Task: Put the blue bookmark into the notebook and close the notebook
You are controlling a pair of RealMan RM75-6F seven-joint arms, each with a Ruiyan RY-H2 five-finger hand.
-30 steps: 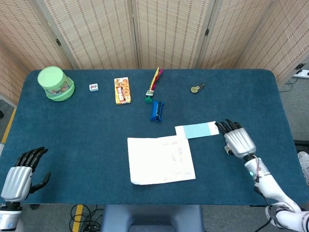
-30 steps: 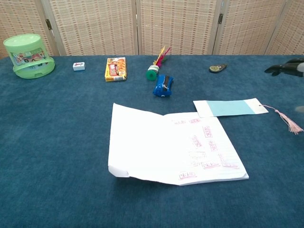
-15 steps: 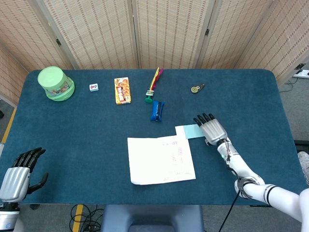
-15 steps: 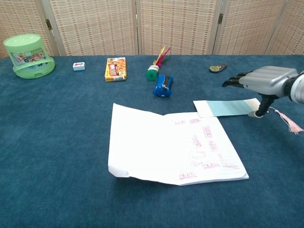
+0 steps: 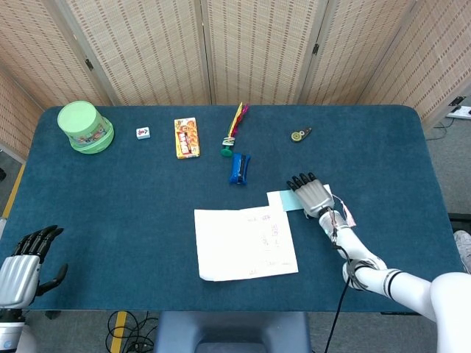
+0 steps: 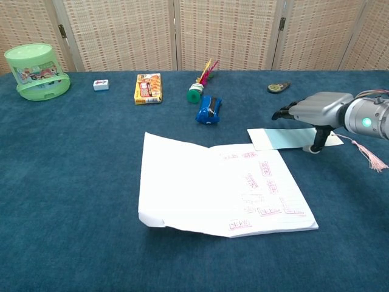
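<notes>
Nothing completed yet. Pale blue paper bookmark [image 6: 285, 138] lies flat on table just beside open white notebook [image 6: 219, 185]. Right hand [image 6: 316, 111] spread, palm-down over bookmark, thumb tip apparently touching it; nothing gripped. Left hand [image 5: 22, 261] idle, loosely open, at table's near edge. Insertion, closing left.

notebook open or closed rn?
Open. The notebook lies spread flat, its written pages facing up; the blue bookmark is outside it on the table, under the right hand.

"What is behind the big table [image 5: 110, 213]?"

"A folding screen [image 5: 257, 51] made of woven tan panels with dark hinges. The table has a dark blue cloth top. The floor [image 5: 447, 158] beside it is gray, with a yellow strip [image 5: 118, 323] down low."
</notes>
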